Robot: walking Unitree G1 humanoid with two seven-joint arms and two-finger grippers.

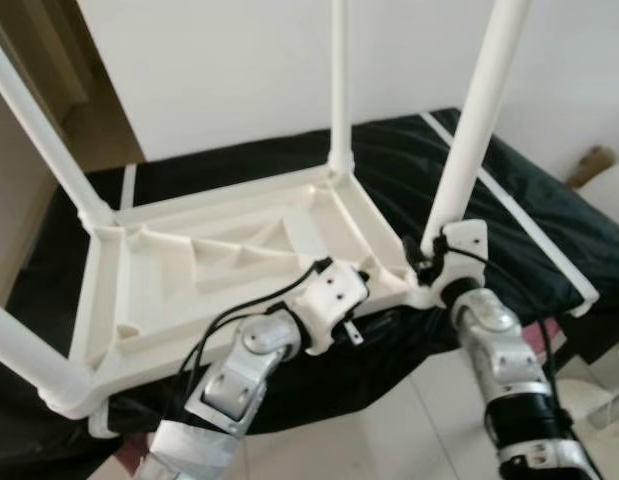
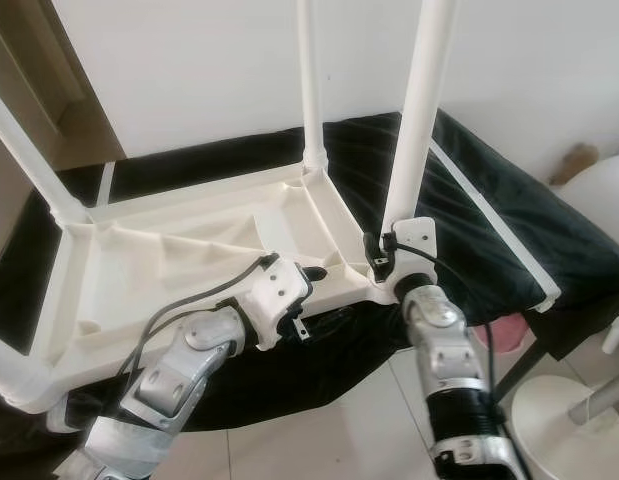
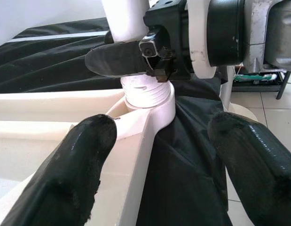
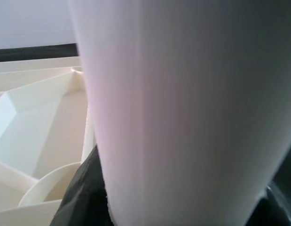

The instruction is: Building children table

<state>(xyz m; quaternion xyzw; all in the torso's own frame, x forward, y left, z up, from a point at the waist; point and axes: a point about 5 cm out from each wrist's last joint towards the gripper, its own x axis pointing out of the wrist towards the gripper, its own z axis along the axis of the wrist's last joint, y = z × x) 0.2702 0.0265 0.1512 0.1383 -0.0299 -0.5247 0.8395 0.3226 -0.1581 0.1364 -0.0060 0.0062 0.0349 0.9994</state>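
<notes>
The children's table top [image 1: 219, 265] lies upside down on a surface draped in black cloth [image 1: 549, 220], its ribbed underside facing up, so the corner sockets are open to take the legs. Legs already stand up from the far left [image 1: 34, 130], far right [image 1: 339, 80] and near left [image 1: 24, 355] corners. The fourth leg [image 1: 479, 110] rises from the near right corner, right at the near edge where both arms can reach it.

The right end effector [image 1: 434, 250] is closed around the base of this near right leg, just above its socket [image 3: 147, 96]. The right wrist view looks at the white tube side-on, with a black finger [image 4: 84, 197] pressed against its side. Holding it low like this probably gives the best control for seating or twisting the leg into the socket, where a threaded collar can be seen in the left wrist view.

The left end effector [image 3: 169, 155] sits just left of that corner at the near rim of the top, its two fingers [image 3: 74, 165] spread apart and gripping nothing. One finger lies over the rim, the other over the cloth, likely placed to steady the top while the leg goes in

The task looks nearly done, with only this last leg left to secure
</notes>
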